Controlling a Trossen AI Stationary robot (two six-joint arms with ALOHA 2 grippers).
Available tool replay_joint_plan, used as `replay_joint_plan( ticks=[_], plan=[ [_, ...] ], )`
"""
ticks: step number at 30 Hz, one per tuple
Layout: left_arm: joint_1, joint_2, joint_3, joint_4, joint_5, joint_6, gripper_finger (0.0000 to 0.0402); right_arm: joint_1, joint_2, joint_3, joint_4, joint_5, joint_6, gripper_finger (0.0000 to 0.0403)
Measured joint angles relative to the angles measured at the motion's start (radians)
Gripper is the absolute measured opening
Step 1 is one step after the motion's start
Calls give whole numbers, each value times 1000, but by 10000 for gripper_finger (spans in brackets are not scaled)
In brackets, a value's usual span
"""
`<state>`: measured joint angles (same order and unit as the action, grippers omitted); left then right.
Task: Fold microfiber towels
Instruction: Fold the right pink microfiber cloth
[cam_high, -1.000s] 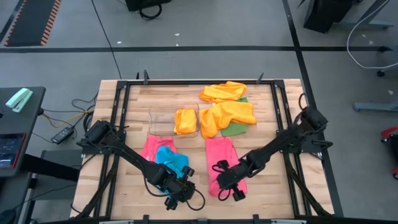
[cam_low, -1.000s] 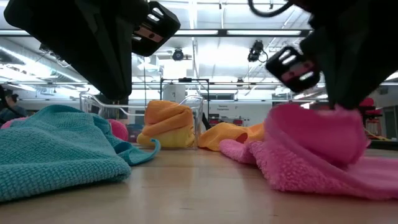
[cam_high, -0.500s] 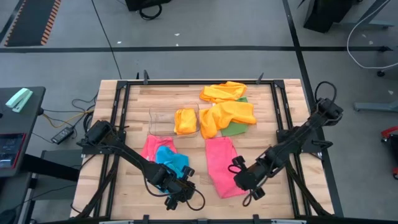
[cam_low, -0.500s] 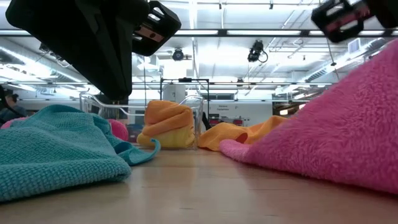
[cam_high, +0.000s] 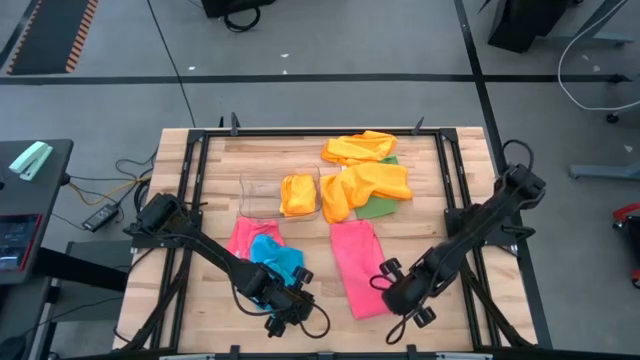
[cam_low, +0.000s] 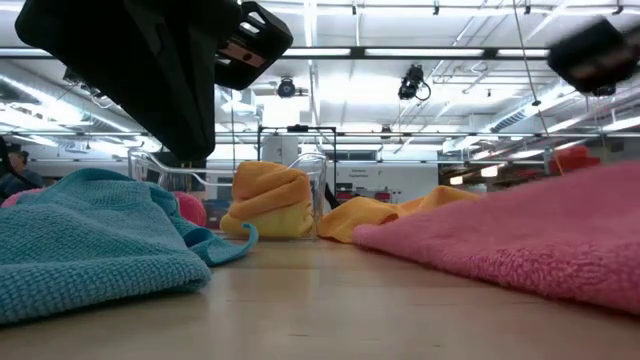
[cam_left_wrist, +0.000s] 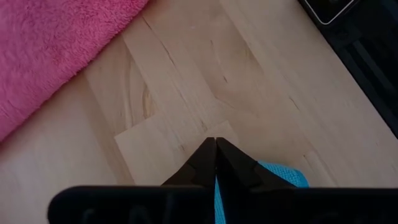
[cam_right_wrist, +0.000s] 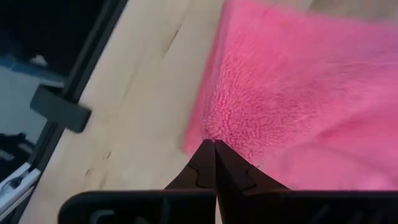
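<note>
2 dark jointed arms (cam_high: 200, 245), blk cables (looped near wrists).

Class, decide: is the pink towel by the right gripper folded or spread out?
Folded: the pink towel lies doubled over as one long strip, its corner pinched by the right gripper.

Three orange towels (cam_high: 366, 148), two pink (cam_high: 358, 262), one blue (cam_high: 277, 258), one green (cam_high: 381, 206).

No text, label, brand, number or sign can be read on the towels or the arms, but a sign in the room behind reads 'Equipment'.
</note>
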<state>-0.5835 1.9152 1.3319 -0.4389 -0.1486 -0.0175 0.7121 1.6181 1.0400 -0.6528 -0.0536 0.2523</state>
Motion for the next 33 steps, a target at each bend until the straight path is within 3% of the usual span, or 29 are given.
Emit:
replay_joint_plan(
  ticks=[8, 14, 22, 29, 33],
  plan=[
    [32, 0, 0, 9, 0, 11, 22, 74, 105, -4, 104, -57, 86, 0],
    [61, 0, 0, 31, 0, 13, 13, 117, 160, -4, 79, -33, 128, 6],
    [85, 0, 0, 128, 2, 131, 26, 124, 213, 0, 61, 15, 205, 43],
    [145, 59, 1, 304, -2, 173, 41, 122, 147, -5, 51, 114, 316, 93],
    [181, 121, 0, 419, 0, 164, 48, 123, 116, -5, 29, 106, 393, 127]
  ],
)
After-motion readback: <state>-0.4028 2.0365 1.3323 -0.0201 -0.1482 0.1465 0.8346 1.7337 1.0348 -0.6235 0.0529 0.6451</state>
